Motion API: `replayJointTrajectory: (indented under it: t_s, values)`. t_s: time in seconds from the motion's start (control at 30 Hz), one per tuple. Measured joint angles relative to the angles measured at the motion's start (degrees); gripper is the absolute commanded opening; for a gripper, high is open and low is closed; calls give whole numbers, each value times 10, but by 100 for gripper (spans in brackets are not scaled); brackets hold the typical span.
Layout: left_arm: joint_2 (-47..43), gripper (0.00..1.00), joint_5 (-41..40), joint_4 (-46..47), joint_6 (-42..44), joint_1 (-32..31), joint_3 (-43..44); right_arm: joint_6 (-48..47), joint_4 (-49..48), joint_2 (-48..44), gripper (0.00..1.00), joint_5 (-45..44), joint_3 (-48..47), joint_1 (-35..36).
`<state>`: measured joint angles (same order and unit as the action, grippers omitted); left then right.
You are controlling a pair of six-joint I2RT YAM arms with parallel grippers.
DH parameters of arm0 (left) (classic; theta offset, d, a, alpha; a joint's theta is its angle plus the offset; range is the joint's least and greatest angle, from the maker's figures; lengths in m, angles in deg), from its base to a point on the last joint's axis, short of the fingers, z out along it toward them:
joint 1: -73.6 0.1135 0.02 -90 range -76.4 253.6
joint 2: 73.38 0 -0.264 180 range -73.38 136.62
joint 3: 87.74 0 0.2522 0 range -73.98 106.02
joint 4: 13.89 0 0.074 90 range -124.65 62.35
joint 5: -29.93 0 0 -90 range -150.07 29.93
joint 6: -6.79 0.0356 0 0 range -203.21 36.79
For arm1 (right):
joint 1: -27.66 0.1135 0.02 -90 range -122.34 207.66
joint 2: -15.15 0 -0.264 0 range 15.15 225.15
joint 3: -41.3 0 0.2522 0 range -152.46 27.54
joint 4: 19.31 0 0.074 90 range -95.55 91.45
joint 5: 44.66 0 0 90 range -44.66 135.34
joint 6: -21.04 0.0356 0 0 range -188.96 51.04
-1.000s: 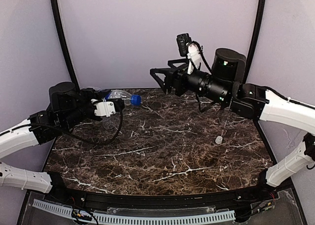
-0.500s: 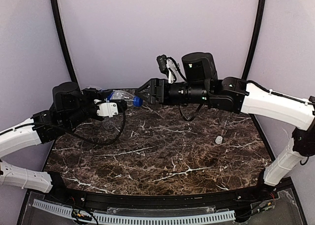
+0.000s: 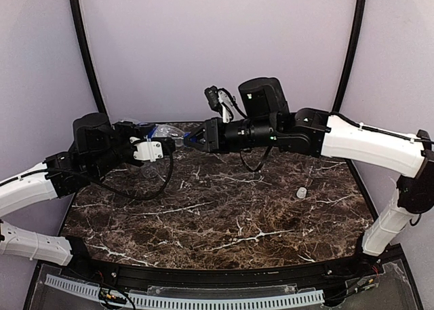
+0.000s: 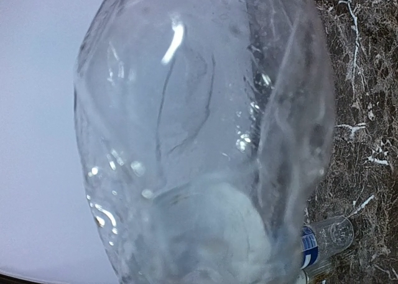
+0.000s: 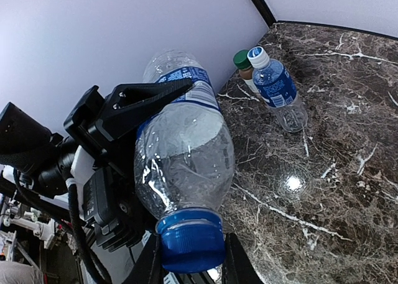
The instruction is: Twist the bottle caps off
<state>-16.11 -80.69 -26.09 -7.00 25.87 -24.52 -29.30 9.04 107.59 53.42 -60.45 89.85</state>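
Blue ribbed plastic sits between the right gripper (image 3: 190,140) fingers (image 5: 151,263): they press on both sides of the blue cap (image 5: 190,239), closed narrow on it. The cap tops a clear bottle (image 5: 183,160), thin-walled, dented and glossy, with a blue-and-white label band round its middle. The left gripper (image 3: 150,131) is clamped on the bottle's body, one black jaw lying across the label. The bottle lies roughly level in the air, cap toward the right arm, over the eleven o'clock part of the counter (image 3: 224,218) in the top view.

In the right wrist view, at about one o'clock, two small bottles stand close together on the stone near the pale wall: a blue-labelled bottle (image 5: 278,91) with a white cap (image 5: 257,55) and, just behind it, a short bottle (image 5: 247,76) with a green cap (image 5: 241,59).

The counter is dark brown marble with white veins, polished enough to throw a glare spot. From its centre to the six o'clock edge it lies open, apart from a small pale round piece (image 3: 300,192) at about three o'clock, too small to tell what it is. Black curved posts rise at the ten and two o'clock corners, and a pale wall closes the twelve o'clock edge.
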Motion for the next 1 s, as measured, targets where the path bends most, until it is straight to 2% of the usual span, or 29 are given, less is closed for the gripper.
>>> replayJointTrajectory:
  t_s: [0.03,0.27,0.4,0.53,0.7,0.83,1.0]
  values:
    - [0,28,0,0,0,1,0,0,0,0,0,1,-1,0]
    - [-1,26,2,1,0,2,0,-26,-4,0,0,21,-1,-2]
    - [-8,24,7,-4,-1,2,0,-151,-1,0,0,-5,-4,13]
    - [-26,23,29,-37,-4,2,0,-390,-5,-13,0,-134,13,76]
    - [-36,22,109,-106,-15,-11,8,-772,-118,-73,0,-273,140,166]
    - [-32,22,150,-167,-27,-12,15,-1039,-193,-77,0,-335,203,203]
    - [-28,22,168,-202,-33,-12,16,-1289,-253,-69,0,-367,240,221]
